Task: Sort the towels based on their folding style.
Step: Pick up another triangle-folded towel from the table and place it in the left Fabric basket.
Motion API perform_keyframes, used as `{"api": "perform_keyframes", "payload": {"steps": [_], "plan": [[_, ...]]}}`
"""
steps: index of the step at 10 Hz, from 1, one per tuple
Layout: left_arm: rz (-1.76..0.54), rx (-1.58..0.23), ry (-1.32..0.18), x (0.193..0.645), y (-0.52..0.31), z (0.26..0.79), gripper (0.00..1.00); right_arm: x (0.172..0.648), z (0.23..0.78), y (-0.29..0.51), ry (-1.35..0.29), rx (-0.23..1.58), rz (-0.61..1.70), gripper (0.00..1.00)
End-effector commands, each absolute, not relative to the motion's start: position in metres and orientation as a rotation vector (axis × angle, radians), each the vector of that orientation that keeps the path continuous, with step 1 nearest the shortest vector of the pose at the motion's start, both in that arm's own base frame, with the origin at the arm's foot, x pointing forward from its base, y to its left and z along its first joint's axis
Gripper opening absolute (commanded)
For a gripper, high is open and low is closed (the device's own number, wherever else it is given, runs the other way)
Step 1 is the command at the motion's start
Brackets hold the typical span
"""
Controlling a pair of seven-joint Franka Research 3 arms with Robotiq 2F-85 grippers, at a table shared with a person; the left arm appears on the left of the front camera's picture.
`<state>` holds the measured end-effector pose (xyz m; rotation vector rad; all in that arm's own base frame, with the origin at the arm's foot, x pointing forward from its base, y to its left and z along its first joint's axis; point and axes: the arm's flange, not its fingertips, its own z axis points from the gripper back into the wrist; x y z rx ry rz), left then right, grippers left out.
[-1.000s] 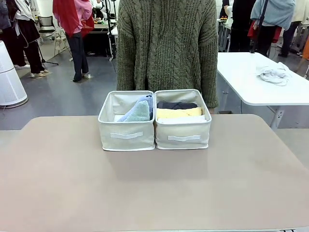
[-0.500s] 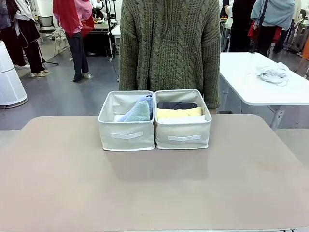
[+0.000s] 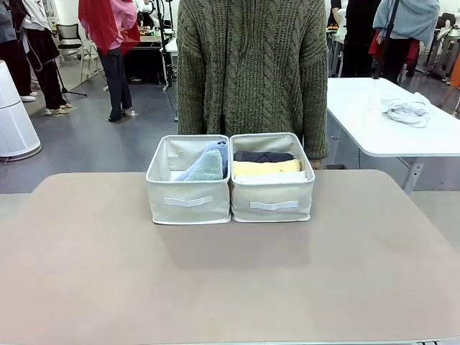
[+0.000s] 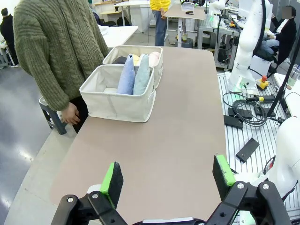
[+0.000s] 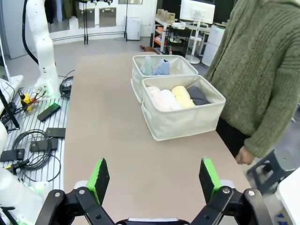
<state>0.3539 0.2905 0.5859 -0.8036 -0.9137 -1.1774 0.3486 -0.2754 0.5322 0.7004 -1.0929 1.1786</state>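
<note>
Two cream fabric bins stand side by side at the table's far middle. The left bin (image 3: pixel 188 201) holds the pale green cone (image 4: pixel 142 75) and the lavender-blue cone (image 4: pixel 126 76), points up. The right bin (image 3: pixel 273 203) holds the dark grey roll (image 3: pixel 263 156), the yellow roll (image 3: pixel 266 168), the white roll (image 5: pixel 167 99) and the pink roll (image 5: pixel 156 97), lying side by side. My left gripper (image 4: pixel 168 179) is open over bare table, well short of the bins. My right gripper (image 5: pixel 155 182) is open too, far from them, with nothing between its fingers.
A person in a green knit sweater (image 3: pixel 250 68) stands right behind the bins, hands down at their sides. A white table (image 3: pixel 388 118) with a whitish cloth bundle (image 3: pixel 407 109) stands at the back right. Cables and floor rails (image 4: pixel 248 122) run beside the table.
The person has shifted slightly to the right behind the bins. The bins and towels have not moved.
</note>
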Motion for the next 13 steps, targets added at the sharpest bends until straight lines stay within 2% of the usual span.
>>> {"api": "perform_keyframes", "payload": {"steps": [1,13], "plan": [[-1.18,-0.79,-0.909,0.3514,0.2899,0.5865,1.0,0.3459,0.5304,-0.2729,-1.11,0.704,1.186,1.0],[-1.18,-0.79,-0.909,0.3514,0.2899,0.5865,1.0,0.3459,0.5304,-0.2729,-1.11,0.704,1.186,1.0]]}}
